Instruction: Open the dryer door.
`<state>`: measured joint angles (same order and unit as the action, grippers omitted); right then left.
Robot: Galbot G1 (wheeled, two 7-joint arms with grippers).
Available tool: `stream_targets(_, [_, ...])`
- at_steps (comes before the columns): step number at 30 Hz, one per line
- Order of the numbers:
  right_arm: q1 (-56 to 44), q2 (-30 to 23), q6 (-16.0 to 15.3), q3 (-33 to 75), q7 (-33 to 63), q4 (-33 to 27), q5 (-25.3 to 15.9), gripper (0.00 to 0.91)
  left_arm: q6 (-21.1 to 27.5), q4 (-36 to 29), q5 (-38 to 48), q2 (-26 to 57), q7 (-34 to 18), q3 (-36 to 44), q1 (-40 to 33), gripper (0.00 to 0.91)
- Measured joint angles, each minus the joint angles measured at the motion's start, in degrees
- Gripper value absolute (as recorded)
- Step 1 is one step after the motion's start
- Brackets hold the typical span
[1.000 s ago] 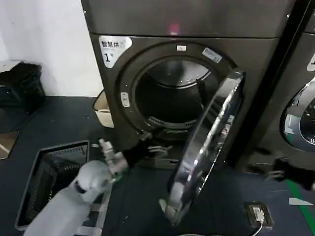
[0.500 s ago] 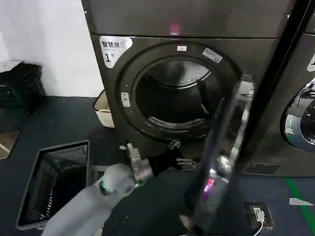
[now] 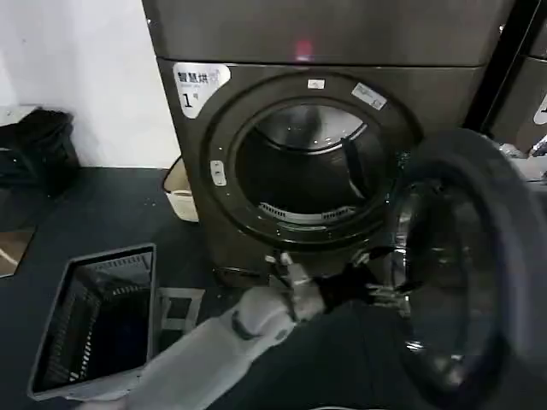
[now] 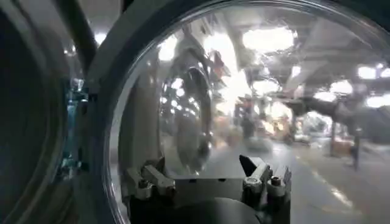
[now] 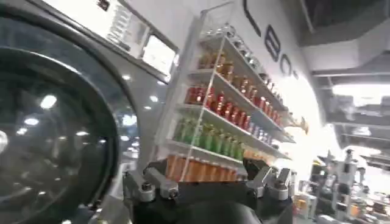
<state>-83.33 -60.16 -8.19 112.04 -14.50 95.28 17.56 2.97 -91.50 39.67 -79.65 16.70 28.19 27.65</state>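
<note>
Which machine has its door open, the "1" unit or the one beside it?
The dryer with the white "1" label: its drum shows, and the dryer door is swung wide to the right, with the left pincer at its inner face.

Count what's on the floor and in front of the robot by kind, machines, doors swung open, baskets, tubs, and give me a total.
Machines: 2, the dryer and a second machine beside it.
Doors swung open: 1, the dryer door, with the left end effector at it.
Dark baskets: 1, the basket.
Pale tubs: 1, the tub.
Total: 5.
</note>
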Motion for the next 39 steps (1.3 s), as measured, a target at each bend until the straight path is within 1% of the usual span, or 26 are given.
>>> stream_targets(8, [-0.44,-0.11,0.42,1.66,-0.28,1.01,0.46,0.907,-0.92,7.23,-0.44,-7.43,-1.55,2.16,-3.13,0.907])
stream_targets(12, [-0.92,-0.13,1.11,2.11,-0.84,1.11,0.33,0.907,-1.38,10.34,-3.67,-10.69,-1.93,2.68,-3.82,0.907])
stream_targets(15, [-1.46,-0.13,1.50,2.59,-1.28,1.11,0.33,0.907,-1.40,11.79,-4.14,-12.58,-2.04,2.75,-4.23,0.907])
stream_targets(17, [-1.82,-0.16,1.69,2.75,-1.40,1.11,0.34,0.907,-1.79,12.91,-5.20,-12.53,-2.77,2.85,-4.77,0.907])
stream_targets(24, [-2.69,-0.45,2.19,3.42,-1.74,1.13,0.36,0.907,-3.67,14.50,-7.41,-12.55,-4.18,3.34,-5.34,0.907])
stream_targets(29, [-2.97,-0.39,2.44,3.75,-1.86,1.15,0.35,0.907,-4.50,13.62,-6.63,-12.54,-4.05,3.43,-5.18,0.907])
stream_targets(33, [-3.75,-0.07,2.66,4.49,-2.06,1.04,0.49,0.907,-8.98,12.58,-7.58,-12.54,-4.02,3.97,-5.11,0.907])
stream_targets(35, [-4.09,0.04,2.79,4.76,-2.18,0.93,0.53,0.907,-12.28,11.83,-7.34,-12.55,-4.04,4.18,-4.64,0.907])
stream_targets(39, [-4.32,0.12,2.90,4.89,-2.32,1.02,0.58,0.907,-23.38,10.79,-7.57,-10.96,-3.84,5.01,-3.35,0.907])
